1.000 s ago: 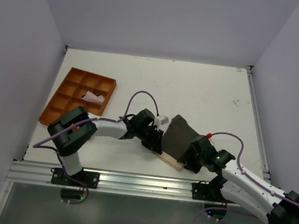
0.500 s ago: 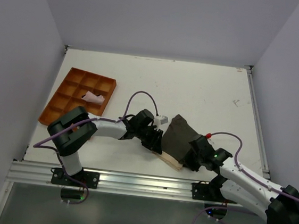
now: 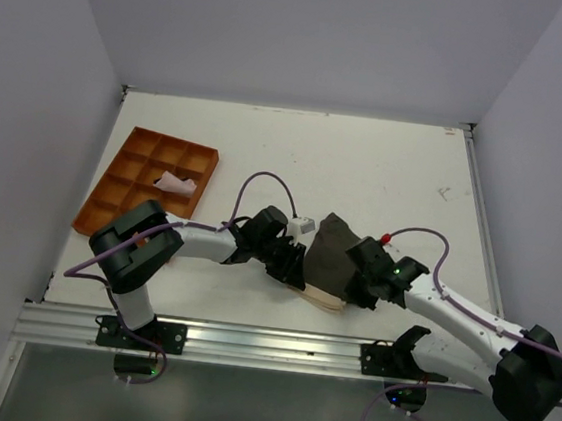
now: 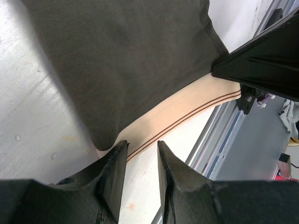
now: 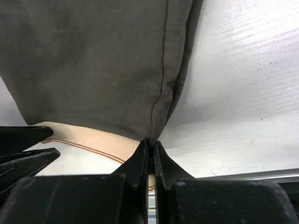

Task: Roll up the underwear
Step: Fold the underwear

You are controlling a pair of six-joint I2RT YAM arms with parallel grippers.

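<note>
Your right claw is clamping shut on the near right edge of the underwear, just where the dark cloth meets the tan waistband. Your left claw is hovering half parted over the waistband's other end, gripping nothing that I can make out. Apart from its lifted right edge, the garment is lying flat on the table, near its front edge, between both arms. No roll is showing yet, so I'm judging that all the rolling is ahead of you.
</note>
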